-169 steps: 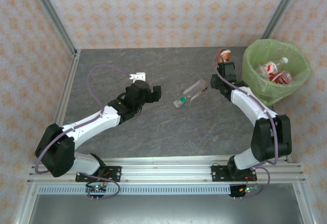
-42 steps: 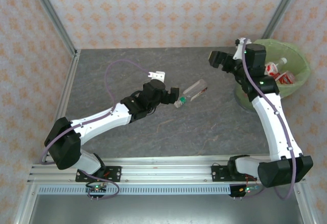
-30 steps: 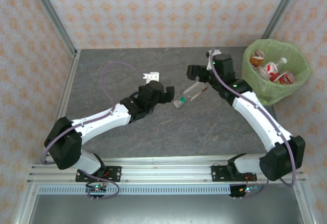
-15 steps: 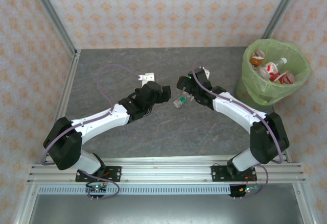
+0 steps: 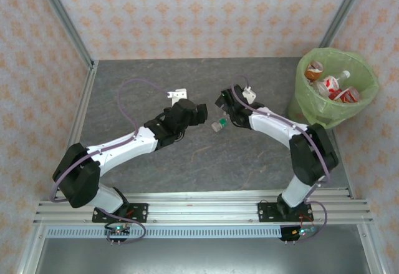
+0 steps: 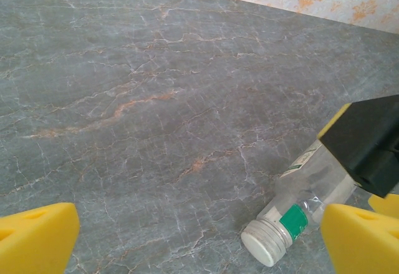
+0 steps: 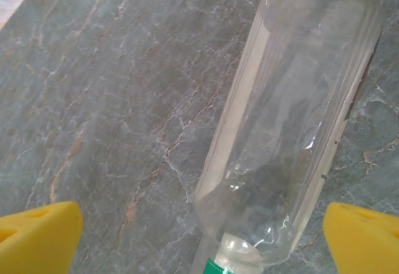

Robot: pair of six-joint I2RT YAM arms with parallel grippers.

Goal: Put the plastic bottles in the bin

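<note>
The open right hand (image 5: pixel 226 103) hides most of the clear bottle (image 7: pixel 293 130) lying on the table (image 5: pixel 156 80); the left hand (image 5: pixel 198 113), also open, sits near its cap (image 6: pixel 265 246). The green-lined bin (image 5: pixel 300 80) holds perhaps three overlapping bottles (image 5: pixel 330 87).

One bottle (image 6: pixel 298 210) lies on the surface (image 5: pixel 187 161) near its middle. The left claw (image 5: pixel 202 114) sits just left of its cap, and the right claw (image 5: pixel 225 103) straddles its body. At the far right stands the bin (image 5: pixel 312 109), with other bottles (image 5: pixel 330 87) inside.
</note>
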